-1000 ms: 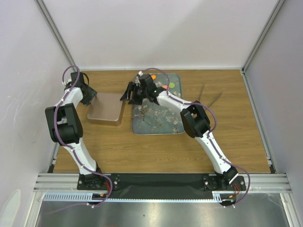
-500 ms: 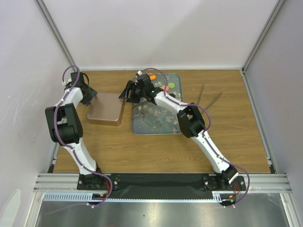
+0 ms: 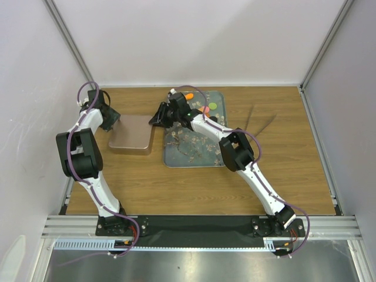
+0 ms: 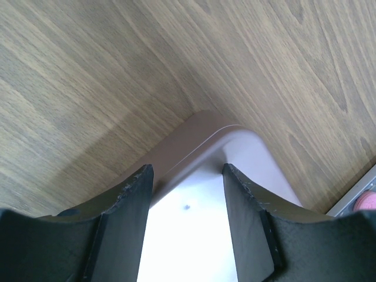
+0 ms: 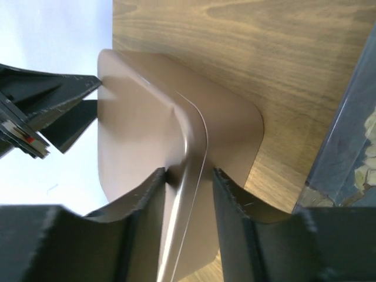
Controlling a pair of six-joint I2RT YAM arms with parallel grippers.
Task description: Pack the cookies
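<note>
Round cookies lie at the far end of the floral tray (image 3: 197,154): an orange cookie (image 3: 190,96), a green cookie (image 3: 214,106) and a pink cookie (image 3: 204,109), part hidden by my right arm. Left of the tray sits a brown box (image 3: 132,134). My left gripper (image 3: 115,120) stands at the box's far left corner, its fingers (image 4: 132,200) astride the edge (image 4: 194,154). My right gripper (image 3: 157,117) stands at the box's far right edge. Its fingers (image 5: 150,200) are closing on the edge, one on top, one at the side.
The tray's edge (image 5: 346,147) runs close along the right of the box. A pink cookie (image 4: 367,201) peeks in at the corner of the left wrist view. White walls enclose the wooden table (image 3: 282,164) at the back and on both sides.
My right gripper has shifted slightly left onto the box's right edge, and its jaws have narrowed on the edge. The left arm and the box have stayed put.
</note>
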